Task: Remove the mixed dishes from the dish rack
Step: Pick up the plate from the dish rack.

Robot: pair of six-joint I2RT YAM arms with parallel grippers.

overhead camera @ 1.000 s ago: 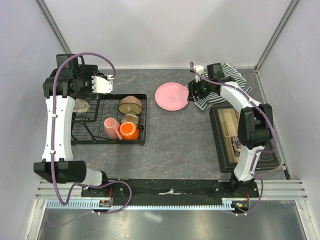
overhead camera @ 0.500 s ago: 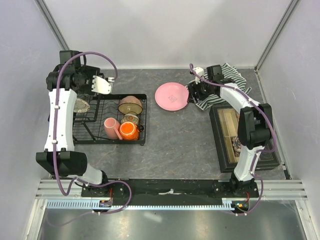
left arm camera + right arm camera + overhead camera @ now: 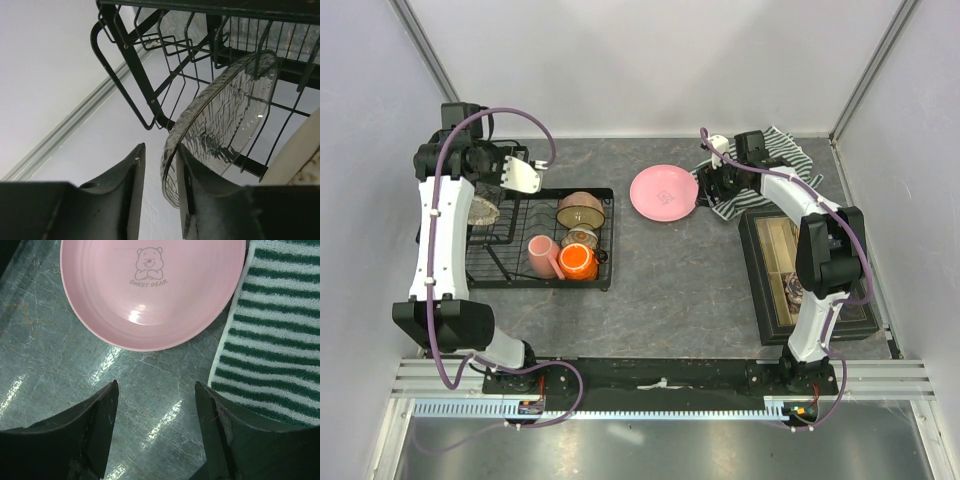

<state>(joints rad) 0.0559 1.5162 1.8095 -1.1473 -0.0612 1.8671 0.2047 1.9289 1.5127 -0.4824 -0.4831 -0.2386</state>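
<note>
The black wire dish rack (image 3: 542, 285) stands at the left. It holds a tan-brown bowl (image 3: 582, 209), a small floral bowl (image 3: 580, 238), an orange mug (image 3: 578, 261) and a pink mug (image 3: 540, 255). A small patterned oval dish (image 3: 483, 211) leans upright at the rack's far left. My left gripper (image 3: 160, 148) straddles this dish's (image 3: 225, 115) lower rim: the rim lies against the right finger, and a gap shows at the left finger. The pink plate (image 3: 663, 192) lies flat on the table. My right gripper (image 3: 156, 385) hovers open just beside the plate (image 3: 150, 295), with nothing between its fingers.
A green-striped towel (image 3: 270, 340) lies right of the plate, under the right arm (image 3: 770, 170). A dark compartmented box (image 3: 800, 275) sits at the right edge. The rack's wires (image 3: 132, 70) crowd closely around the dish. Enclosure walls stand close to the rack's left side.
My left gripper has shifted left and down to the patterned dish, and its jaws have narrowed around the rim. The right arm has barely moved.
</note>
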